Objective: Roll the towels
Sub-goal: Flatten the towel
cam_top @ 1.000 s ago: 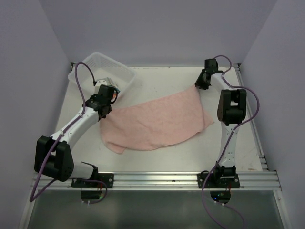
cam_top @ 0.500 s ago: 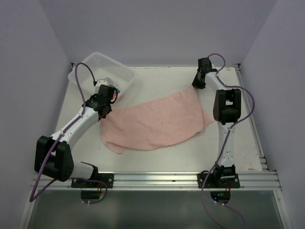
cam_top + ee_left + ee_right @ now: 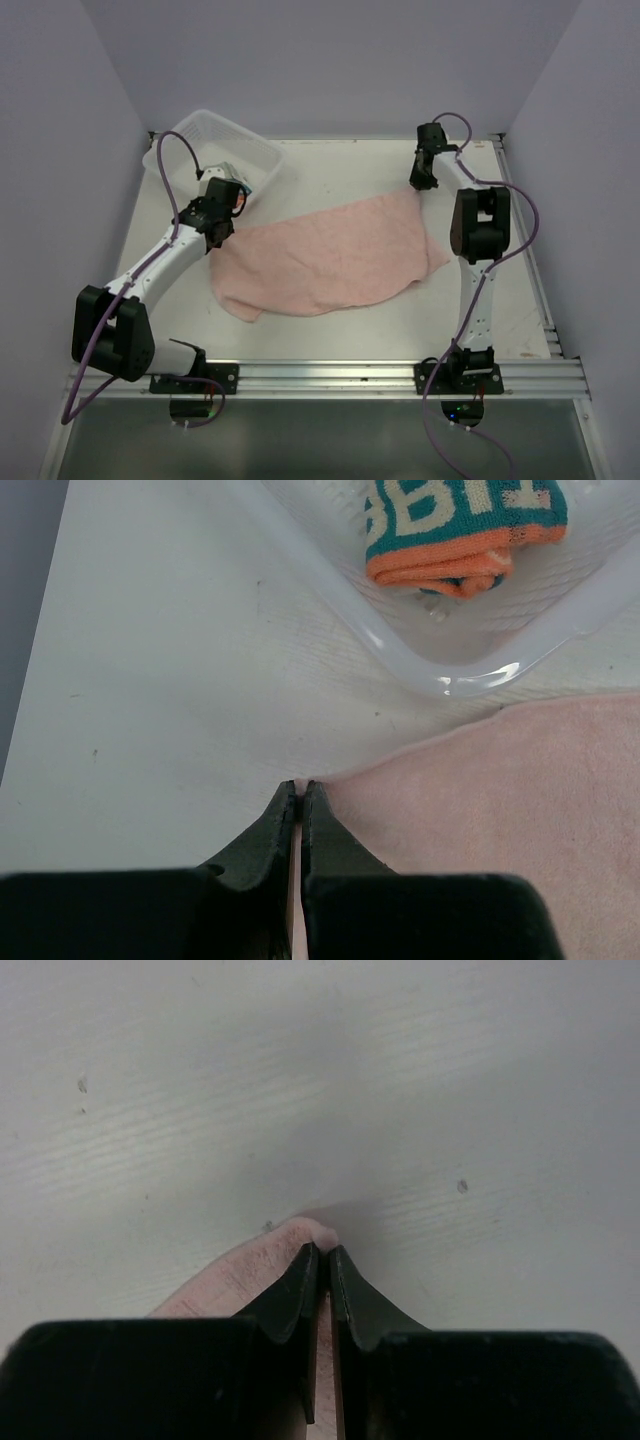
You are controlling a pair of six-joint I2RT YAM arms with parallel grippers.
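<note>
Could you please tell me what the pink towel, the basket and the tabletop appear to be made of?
Pink towel: soft terry-like cloth, matte, with a nubbly surface and limp folds.
Basket: white plastic, glossy and slightly translucent, with highlights on its rim and mesh walls.
Tabletop: probably white-painted wood or laminate, matte, with faint grain lines and small scuffs.

White table [image 3: 330,170], pale pink towel [image 3: 330,255] spread across its middle; white mesh basket [image 3: 215,130] at far-left corner
</note>
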